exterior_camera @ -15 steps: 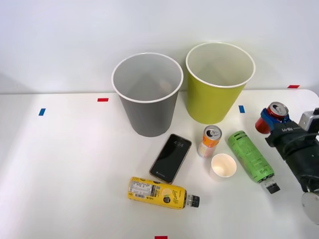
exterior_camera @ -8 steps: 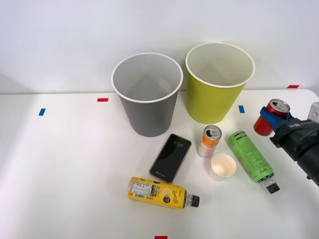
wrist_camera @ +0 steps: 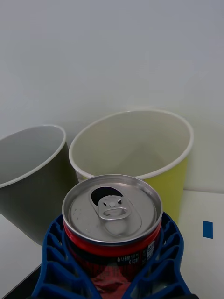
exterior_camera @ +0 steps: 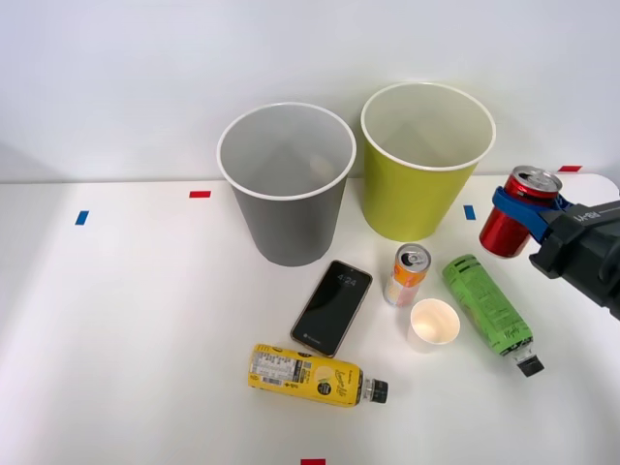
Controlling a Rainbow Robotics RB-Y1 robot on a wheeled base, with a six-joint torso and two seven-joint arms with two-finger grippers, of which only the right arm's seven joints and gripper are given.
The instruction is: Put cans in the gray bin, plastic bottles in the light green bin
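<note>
One can is in hand and nothing is in a bin yet, so the sorting has barely begun. The right gripper (exterior_camera: 524, 205) has its blue ribbed fingers (wrist_camera: 56, 261) wrapped around the red can (exterior_camera: 513, 226), holding it upright and clear of the table (exterior_camera: 126, 320), out to the right of the light green bin (exterior_camera: 418, 184). In the wrist view the can's opened silver top sits between the fingers with both bins beyond it.

That can belongs in the gray bin (exterior_camera: 288, 208), which stands on the far side of the light green one from the gripper, so I judge the carry has to pass over or around the green bin first. Both bins look empty inside as far as their pale walls show.

Three task items are left on the table. The orange-and-white can (exterior_camera: 408, 274) stands upright just in front of the light green bin. The green-labelled bottle (exterior_camera: 487, 305) lies on its side to the right of it, cap toward the robot. The yellow-labelled bottle (exterior_camera: 312, 375) lies nearer the robot, cap pointing right.

Between them sit a white paper cup (exterior_camera: 433, 324) and a black phone (exterior_camera: 332, 307), neither of which belongs in a bin.
</note>
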